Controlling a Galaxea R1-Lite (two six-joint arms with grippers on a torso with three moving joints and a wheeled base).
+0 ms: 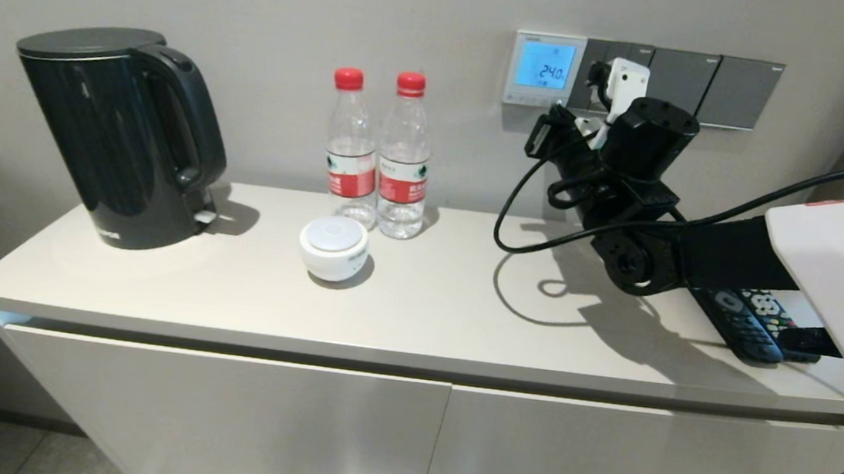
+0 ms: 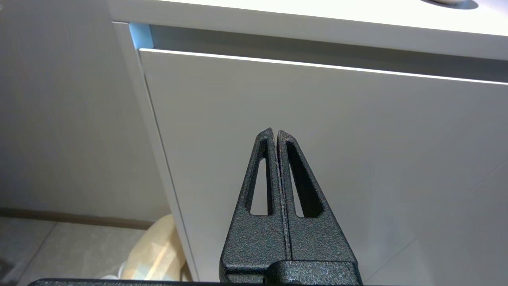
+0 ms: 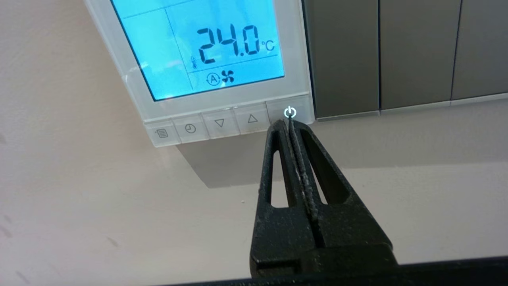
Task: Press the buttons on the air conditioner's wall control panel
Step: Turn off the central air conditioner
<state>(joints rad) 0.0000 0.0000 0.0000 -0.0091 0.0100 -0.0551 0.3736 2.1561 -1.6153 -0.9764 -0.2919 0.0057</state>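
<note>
The air conditioner's wall control panel (image 1: 545,69) is a small white-framed thermostat on the wall, and its blue screen reads 24.0 °C. Close up in the right wrist view, the panel (image 3: 178,59) has the buttons (image 3: 220,123) in a row along its lower edge. The lit power key (image 3: 290,112) is the end one, next to the grey plates. My right gripper (image 3: 289,122) is shut and empty, its tips at the power key's lower edge. From the head view it (image 1: 555,112) reaches up to the panel's lower right corner. My left gripper (image 2: 275,131) is shut, parked low before a cabinet door.
Dark grey switch plates (image 1: 708,82) adjoin the panel on its right. On the cabinet top (image 1: 424,299) stand a black kettle (image 1: 118,134), two water bottles (image 1: 353,153), a white round device (image 1: 333,248) and remote controls (image 1: 750,323). A black cable (image 1: 505,214) loops below my right wrist.
</note>
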